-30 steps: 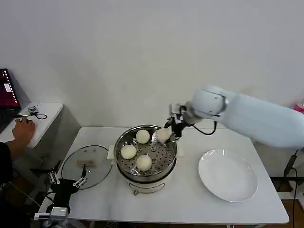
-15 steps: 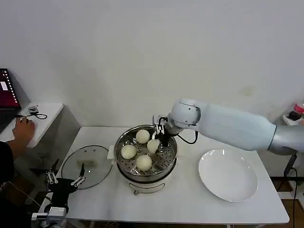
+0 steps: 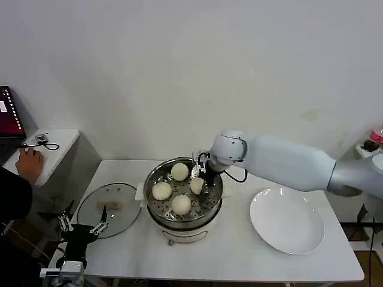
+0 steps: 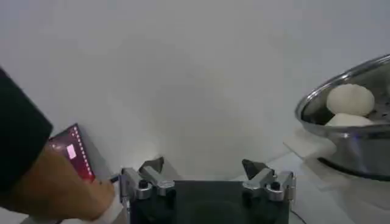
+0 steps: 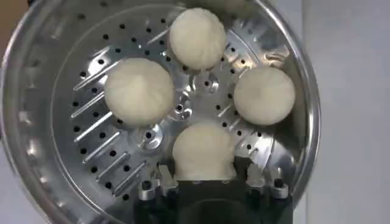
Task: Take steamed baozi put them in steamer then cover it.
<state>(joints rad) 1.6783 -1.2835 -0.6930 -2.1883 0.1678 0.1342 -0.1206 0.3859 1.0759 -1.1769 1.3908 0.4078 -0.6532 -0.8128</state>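
The steamer [image 3: 149, 179] stands mid-table, its perforated tray [image 5: 91, 146] showing from above. Three steamed baozi [image 3: 179, 171] [image 3: 161, 191] [image 3: 181, 204] rest on that tray. My right gripper [image 3: 200, 182] reaches down inside the steamer and is shut on a fourth baozi [image 5: 203, 151], which sits low against the tray near the rim. The other buns [image 5: 197, 38] [image 5: 139, 91] [image 5: 264, 95] lie just beyond it. My left gripper [image 3: 81, 230] hangs open near the table's front left corner, with the steamer [image 4: 347, 152] off to one side of it [image 4: 204, 167].
A glass lid [image 3: 111, 206] lies flat on the table left of the steamer. A bare white plate [image 3: 287, 221] sits to the right. A person's hand [image 3: 30, 161] rests on a small side table at far left.
My right gripper carried the baozi from over the steamer's far right rim leftward and down into the pot. The left arm stayed put.
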